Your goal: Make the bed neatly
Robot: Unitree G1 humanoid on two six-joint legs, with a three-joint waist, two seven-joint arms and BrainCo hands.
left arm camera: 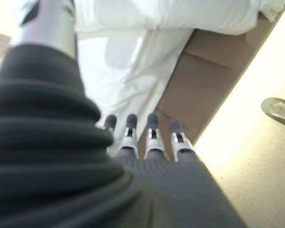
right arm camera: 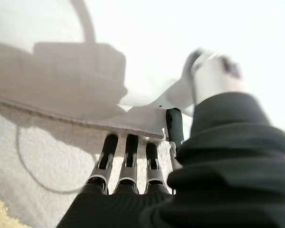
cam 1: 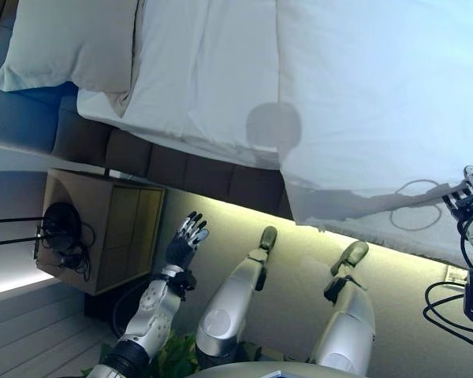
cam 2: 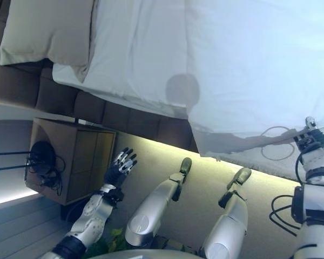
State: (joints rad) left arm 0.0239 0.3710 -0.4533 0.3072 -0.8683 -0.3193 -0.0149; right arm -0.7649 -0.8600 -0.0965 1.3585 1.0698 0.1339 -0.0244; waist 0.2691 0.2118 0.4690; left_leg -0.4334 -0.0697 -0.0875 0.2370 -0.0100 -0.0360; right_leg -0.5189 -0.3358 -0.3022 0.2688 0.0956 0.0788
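Nearest the robot, the left hand (cam 1: 187, 239) is held up over the floor (cam 1: 299, 260) beside the bed, its fingers straight and relaxed, nothing in it. In its own wrist view the fingers are seen extended toward the bed's brown upholstered side (left arm camera: 213, 71), apart from it. At the right edge, the right hand (cam 2: 312, 144) is at the hanging edge of the white duvet (cam 1: 378, 94). In the right wrist view the fingers (right arm camera: 128, 152) lie straight under the duvet's hem and the thumb lies above it; a pinch on the cloth is suggested, but whether the hem is actually clamped cannot be told.

The step in hand is judged to be the drawing and squaring of the duvet along the near side. The duvet is spread over the right part of the bed, its edge draped over the side. The next move is likely to call for a firm hold on the hem and an even pull, with the left hand brought in further along the edge.

Further left, the white sheet (cam 1: 197, 71) is exposed, still creased. A pillow (cam 1: 67, 43) lies at the far left, overhanging the mattress edge. A wooden nightstand (cam 1: 102, 228) stands at the left, by the bed's side.
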